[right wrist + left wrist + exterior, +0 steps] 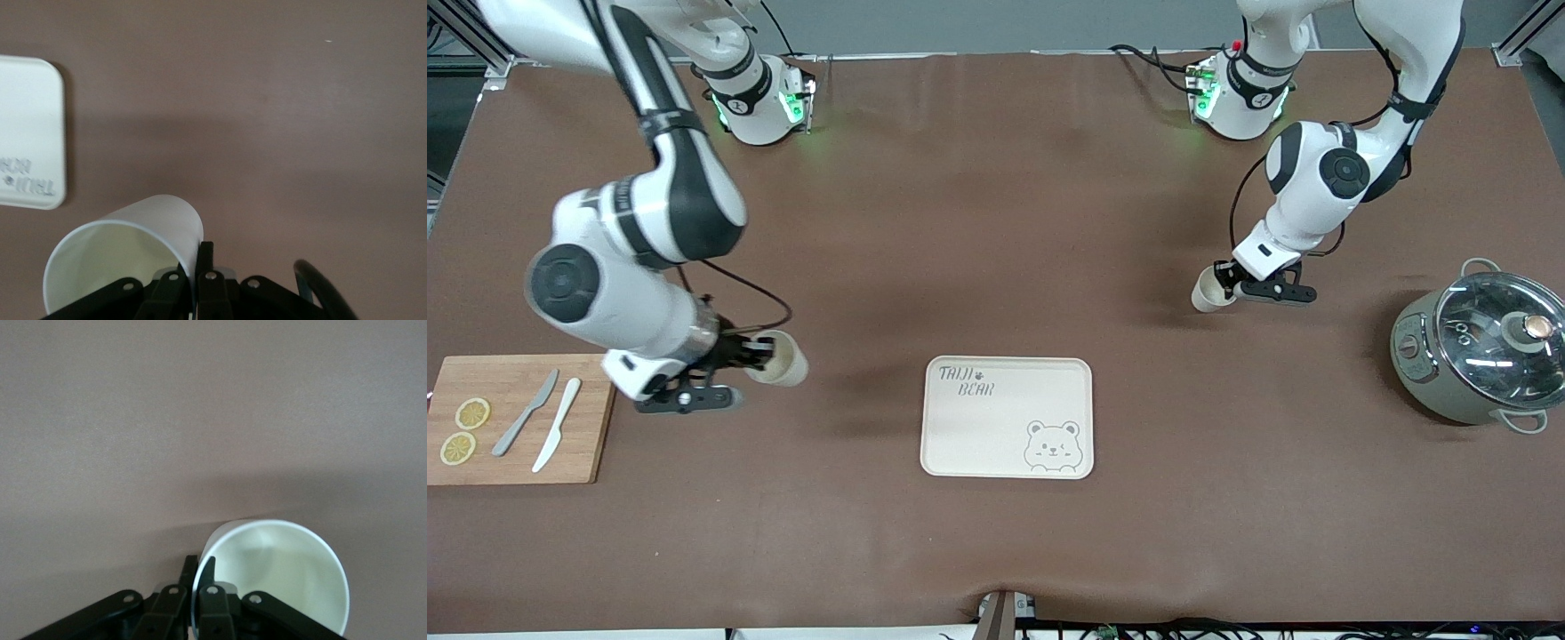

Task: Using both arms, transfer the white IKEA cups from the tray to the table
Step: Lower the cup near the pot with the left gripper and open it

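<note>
One white cup (1212, 293) is pinched by its rim in the left gripper (1230, 283) over the table (996, 222). The second cup (780, 357), tilted, is clamped in the right gripper (751, 354) beside the cutting board (516, 418). The tray (1007, 416) lies between them; a lidded pot (1476, 351) stands at the left arm's end.

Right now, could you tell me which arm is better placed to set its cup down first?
Left, probably: its tool pinches a cup upright, low over the table; the right tool holds its cup tilted.
</note>
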